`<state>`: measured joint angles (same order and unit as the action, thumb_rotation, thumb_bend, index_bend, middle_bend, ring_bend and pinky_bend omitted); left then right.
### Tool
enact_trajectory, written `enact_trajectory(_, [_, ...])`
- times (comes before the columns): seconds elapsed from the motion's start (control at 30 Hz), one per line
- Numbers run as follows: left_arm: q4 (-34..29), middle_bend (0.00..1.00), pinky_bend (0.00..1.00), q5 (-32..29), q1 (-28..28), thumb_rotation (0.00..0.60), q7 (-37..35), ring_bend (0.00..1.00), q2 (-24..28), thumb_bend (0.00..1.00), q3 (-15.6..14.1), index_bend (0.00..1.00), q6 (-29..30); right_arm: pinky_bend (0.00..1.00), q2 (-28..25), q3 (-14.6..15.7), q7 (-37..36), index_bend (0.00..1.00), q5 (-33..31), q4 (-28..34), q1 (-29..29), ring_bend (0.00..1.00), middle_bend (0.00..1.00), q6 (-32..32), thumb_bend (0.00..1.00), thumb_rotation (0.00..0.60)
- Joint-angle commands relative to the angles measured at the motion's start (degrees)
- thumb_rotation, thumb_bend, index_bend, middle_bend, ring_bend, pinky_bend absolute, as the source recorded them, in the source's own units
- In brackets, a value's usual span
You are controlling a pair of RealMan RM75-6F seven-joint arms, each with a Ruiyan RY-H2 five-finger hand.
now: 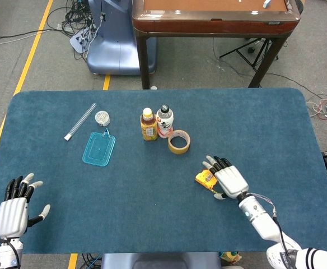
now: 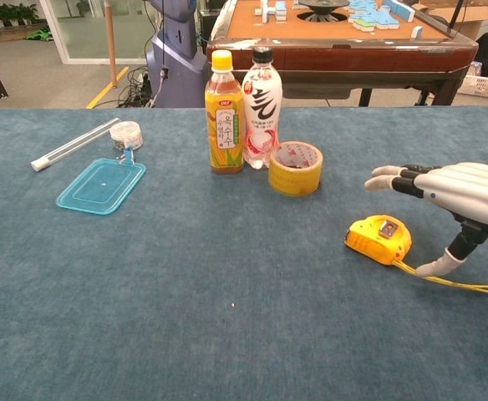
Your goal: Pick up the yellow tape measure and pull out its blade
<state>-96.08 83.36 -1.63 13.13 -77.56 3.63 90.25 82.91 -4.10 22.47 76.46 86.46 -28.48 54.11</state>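
Lower right of head view: yellow tape measure lies on blue table, not lifted.
R hand: right hand just right of the case, fingers spread wide, holding nothing; thumb low beside the thin yellow strap.
Key relation: case sits left of the palm, long axis angled toward upper left; needs a short leftward close.
L hand: left hand far lower left, splayed, empty, well apart.
Nearer: R by far.

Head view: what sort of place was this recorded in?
Probably an indoor lab or workshop. A blue felt-covered table stands on a grey floor with yellow floor tape, loose cables, and what looks like a mahjong table behind.
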Motion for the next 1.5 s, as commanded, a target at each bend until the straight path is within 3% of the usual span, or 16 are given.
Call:
enact_trajectory(0.03, [0.0,0.12,0.0,0.06,0.01,0.6,-0.18,0.04,0.15,0.23,0.02,0.26,0.02,0.1,1.85,-0.61,0.9,0.0,-0.96,-1.16,-0.59,0.02,0.0,0.46,0.0,0.6])
enact_trajectory(0.33, [0.25,0.12,0.0,-0.28,0.13,0.6,-0.93,0.04,0.47,0.23,0.0,0.26,-0.28,0.1,6.33,-2.39,3.15,0.0,-5.54,-4.66,-2.03,0.03,0.02,0.72,0.0,0.6])
enact_trajectory(0.87, [0.03,0.12,0.0,-0.48,-0.85,0.6,0.61,0.04,-0.41,0.23,0.31,0.26,-1.45,0.1,3.73,-2.96,0.65,0.0,-9.73,-6.46,-1.93,0.08,0.1,0.61,0.0,0.6])
enact_trajectory(1.17, [-0.35,0.12,0.0,-0.91,-0.19,0.6,0.95,0.04,-0.05,0.23,0.11,0.26,-0.75,0.1,1.21,-1.02,-1.21,0.0,-8.64,-1.39,-2.1,0.1,0.13,-1.03,0.0,0.6])
enact_trajectory(1.5, [-0.39,0.12,0.0,-0.77,-0.34,0.6,0.76,0.04,-0.09,0.23,0.06,0.26,-1.0,0.1,4.83,-3.11,-0.06,0.02,-11.89,-7.01,-4.91,0.13,0.17,-2.43,0.01,0.6])
